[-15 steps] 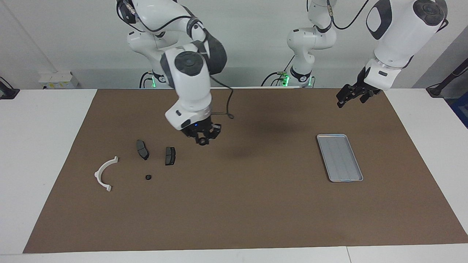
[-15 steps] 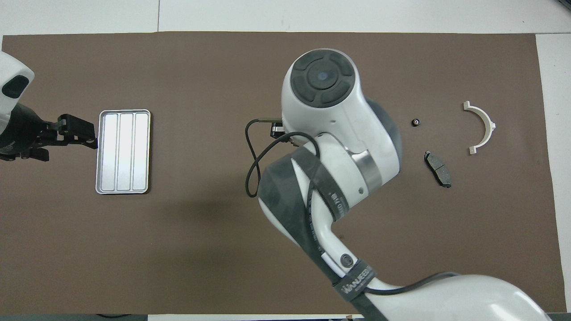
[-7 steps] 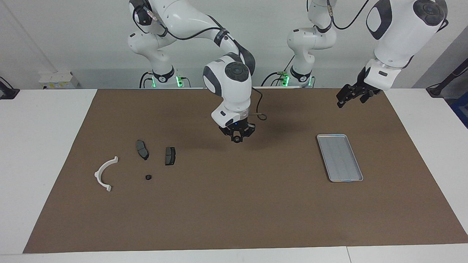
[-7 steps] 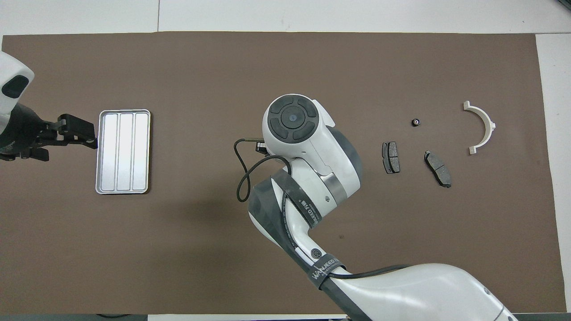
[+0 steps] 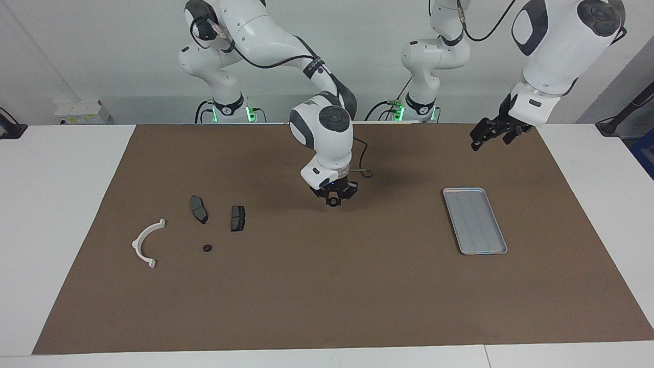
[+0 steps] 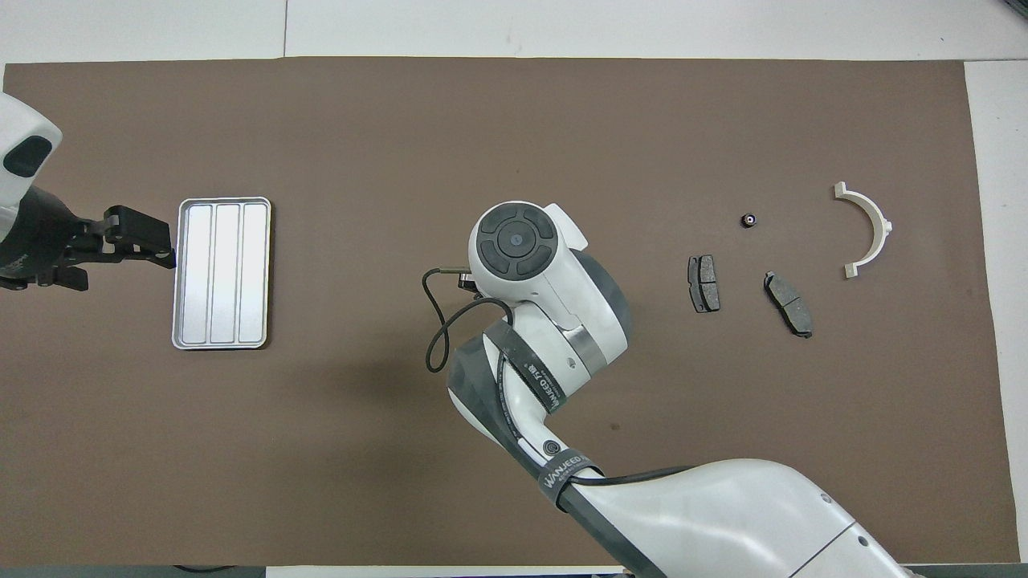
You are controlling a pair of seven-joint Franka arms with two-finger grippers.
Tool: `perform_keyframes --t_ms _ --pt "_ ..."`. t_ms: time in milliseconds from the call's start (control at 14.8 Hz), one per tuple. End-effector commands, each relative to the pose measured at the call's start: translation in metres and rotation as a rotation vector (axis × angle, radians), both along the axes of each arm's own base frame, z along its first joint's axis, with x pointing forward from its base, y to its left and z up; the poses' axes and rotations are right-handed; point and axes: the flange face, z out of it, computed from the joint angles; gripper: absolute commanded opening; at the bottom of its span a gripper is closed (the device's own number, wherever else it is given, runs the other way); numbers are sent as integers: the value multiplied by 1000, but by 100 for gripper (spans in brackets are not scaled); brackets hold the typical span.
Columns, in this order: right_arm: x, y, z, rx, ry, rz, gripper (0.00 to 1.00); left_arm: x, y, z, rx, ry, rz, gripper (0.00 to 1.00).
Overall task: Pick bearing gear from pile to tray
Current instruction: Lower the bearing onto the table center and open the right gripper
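Observation:
A small black ring, the bearing gear [image 5: 333, 202], hangs between the fingertips of my right gripper [image 5: 333, 199], which is shut on it over the middle of the brown mat. In the overhead view the arm's wrist hides this gripper. The pile lies toward the right arm's end: a white curved bracket [image 5: 147, 242], two dark brake pads [image 5: 199, 209] [image 5: 237, 217] and a tiny black round piece [image 5: 207, 248]. The silver tray [image 5: 475, 220] lies bare toward the left arm's end. Beside the tray's end, my left gripper [image 5: 490, 134] waits open in the air.
A brown mat [image 5: 327, 286] covers most of the white table. From overhead, the bracket [image 6: 871, 227], the pads [image 6: 703, 282] [image 6: 789, 303], the round piece [image 6: 748, 219], the tray [image 6: 222, 273] and the left gripper [image 6: 140, 241] all show.
My right gripper has carried the bearing gear from beside the brake pads toward the tray, to the mat's middle, and has sunk a little. The left arm has not moved.

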Motion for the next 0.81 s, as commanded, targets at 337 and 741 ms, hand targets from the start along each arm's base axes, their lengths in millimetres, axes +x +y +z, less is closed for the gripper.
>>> perform_keyframes --t_ms 337,741 --pt "-8 -6 -42 33 -8 -23 2 -9 -1 3 -7 4 -5 100" --pt "-10 -8 -49 26 2 -25 81 -9 -3 1 -7 3 -3 100"
